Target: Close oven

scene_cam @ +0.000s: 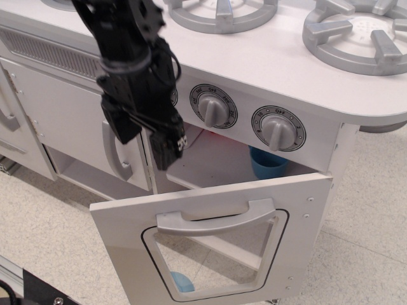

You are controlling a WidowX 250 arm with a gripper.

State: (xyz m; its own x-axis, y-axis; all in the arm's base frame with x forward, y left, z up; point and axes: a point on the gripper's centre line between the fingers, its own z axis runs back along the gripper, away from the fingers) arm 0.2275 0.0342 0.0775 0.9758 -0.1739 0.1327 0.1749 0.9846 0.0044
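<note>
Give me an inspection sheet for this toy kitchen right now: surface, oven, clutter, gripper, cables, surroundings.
Surface: white stovetop with grey burner grates; three knobs on the front panel.
Job's things: oven door partly open, tilted outward; grey handle untouched.
Clutter: blue cup inside the oven; something blue seen through the door window.
Gripper: gripper above the door, apart from it, holding nothing; whether it is open or shut is unclear.
Cables: black wires along the arm.
Surroundings: cabinet door to the left; speckled floor.
</note>
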